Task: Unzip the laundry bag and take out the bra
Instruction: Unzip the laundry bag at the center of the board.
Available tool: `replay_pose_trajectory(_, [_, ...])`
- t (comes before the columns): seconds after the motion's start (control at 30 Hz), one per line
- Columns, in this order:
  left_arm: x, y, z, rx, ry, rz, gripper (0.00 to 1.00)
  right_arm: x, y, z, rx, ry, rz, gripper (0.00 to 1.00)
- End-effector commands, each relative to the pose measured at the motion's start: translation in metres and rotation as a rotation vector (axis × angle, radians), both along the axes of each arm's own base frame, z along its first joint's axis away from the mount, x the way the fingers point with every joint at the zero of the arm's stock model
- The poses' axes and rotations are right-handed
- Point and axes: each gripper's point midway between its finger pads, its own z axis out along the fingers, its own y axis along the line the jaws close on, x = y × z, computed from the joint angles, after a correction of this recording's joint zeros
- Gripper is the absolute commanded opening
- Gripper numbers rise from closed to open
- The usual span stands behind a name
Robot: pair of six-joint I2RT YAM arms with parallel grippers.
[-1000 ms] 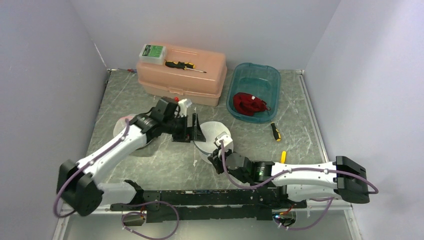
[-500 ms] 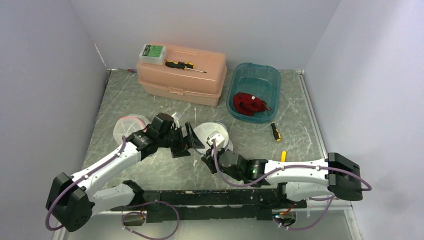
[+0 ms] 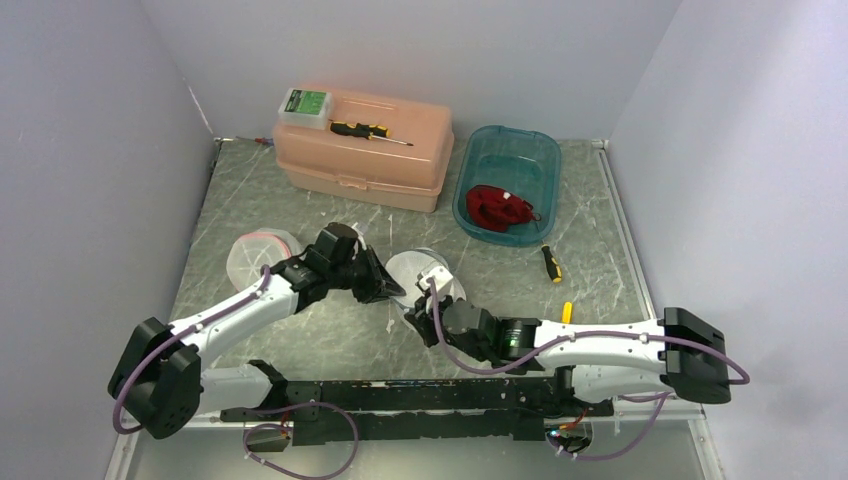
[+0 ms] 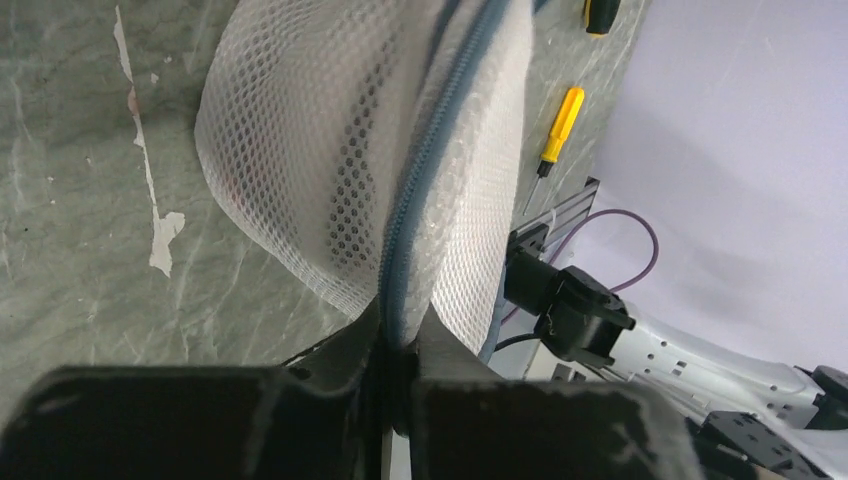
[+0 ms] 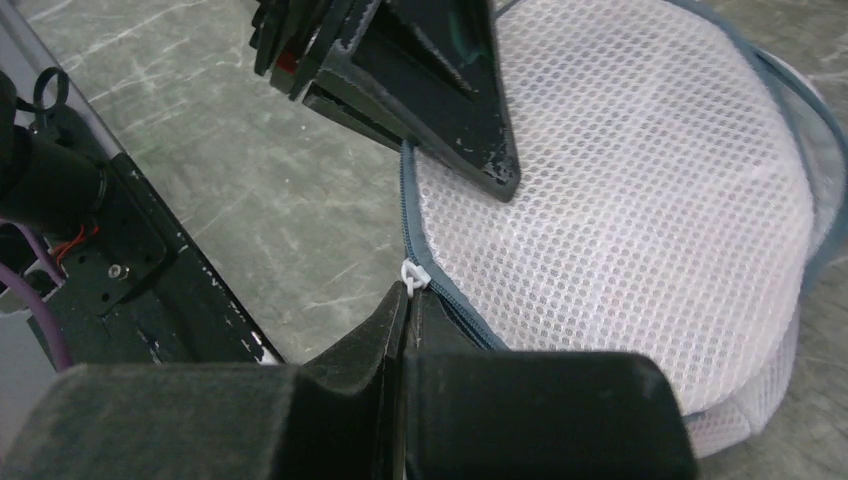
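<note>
The white mesh laundry bag (image 3: pixel 430 266) lies at mid-table, its blue zipper (image 4: pixel 432 150) running round the rim. My left gripper (image 3: pixel 382 288) is shut on the zippered edge of the bag (image 4: pixel 300 130), with the blue band pinched between its jaws (image 4: pixel 402 325). My right gripper (image 3: pixel 418 322) comes in from the near side. In the right wrist view it (image 5: pixel 408 300) is shut on the small white zipper pull (image 5: pixel 413 275), just below the left gripper's black fingers (image 5: pixel 450 100). The bra is hidden inside the bag (image 5: pixel 620 200).
A pink toolbox (image 3: pixel 365 165) at the back carries a screwdriver (image 3: pixel 370 131) and a green box (image 3: pixel 305 103). A teal basin (image 3: pixel 540 160) holds a red cloth (image 3: pixel 498 208). Two small screwdrivers (image 3: pixel 551 263) (image 3: pixel 566 312) lie on the right. A second mesh bag (image 3: pixel 255 250) lies on the left.
My left gripper swung down to the bag's near-left edge and went from open to shut on the zipper band. The right gripper stayed shut and shifted slightly left.
</note>
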Motion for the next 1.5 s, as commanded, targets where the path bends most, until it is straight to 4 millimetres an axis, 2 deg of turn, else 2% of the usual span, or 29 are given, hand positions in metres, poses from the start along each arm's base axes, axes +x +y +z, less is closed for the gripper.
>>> replay_pose_trajectory(0.0, [0.010,-0.002,0.009,0.011,-0.060,-0.003,0.03,0.010,-0.012,0.022,0.045,-0.020,-0.082,0.00])
replay_pose_trajectory(0.27, [0.014,-0.003,0.005,0.024,-0.067,-0.041,0.03,0.014,-0.057,0.006,-0.009,0.000,-0.207,0.00])
replay_pose_trajectory(0.33, [0.015,-0.002,0.008,0.023,-0.082,-0.052,0.03,0.016,-0.071,0.001,-0.024,0.009,-0.250,0.00])
replay_pose_trajectory(0.47, [0.016,-0.004,0.015,0.014,-0.119,-0.096,0.03,0.021,-0.091,0.001,-0.014,0.005,-0.316,0.00])
replay_pose_trajectory(0.53, [0.017,-0.010,0.025,-0.016,-0.158,-0.155,0.03,0.019,-0.092,0.007,-0.003,-0.011,-0.289,0.00])
replay_pose_trajectory(0.7, [0.021,-0.028,0.062,-0.075,-0.280,-0.406,0.03,-0.002,-0.067,0.046,0.112,-0.058,-0.083,0.00])
replay_pose_trajectory(0.73, [0.023,-0.032,0.075,-0.079,-0.317,-0.461,0.03,-0.006,-0.061,0.051,0.122,-0.059,-0.047,0.00])
replay_pose_trajectory(0.77, [0.024,-0.034,0.078,-0.073,-0.332,-0.503,0.04,-0.010,-0.056,0.056,0.126,-0.059,-0.017,0.00])
replay_pose_trajectory(0.83, [0.026,-0.035,0.072,-0.047,-0.334,-0.557,0.12,-0.015,-0.044,0.060,0.130,-0.048,0.018,0.00])
replay_pose_trajectory(0.87, [0.028,-0.036,0.064,-0.034,-0.323,-0.573,0.21,-0.016,-0.039,0.059,0.131,-0.042,0.028,0.00])
replay_pose_trajectory(0.97, [0.030,-0.034,0.038,-0.002,-0.260,-0.557,0.62,-0.012,-0.030,0.047,0.126,-0.015,-0.003,0.00])
replay_pose_trajectory(1.07, [0.026,-0.023,0.030,0.037,-0.234,-0.479,0.86,-0.004,-0.026,0.037,0.122,0.002,-0.061,0.00])
replay_pose_trajectory(1.17, [0.020,0.001,0.028,0.124,-0.212,-0.378,0.94,0.001,-0.023,0.031,0.120,0.014,-0.098,0.00])
replay_pose_trajectory(1.33, [-0.001,0.045,0.035,0.273,-0.215,-0.286,0.94,0.005,-0.013,0.031,0.101,0.004,-0.100,0.00])
replay_pose_trajectory(1.47, [-0.017,0.061,0.044,0.284,-0.207,-0.235,0.94,0.007,-0.004,0.032,0.086,-0.007,-0.089,0.00])
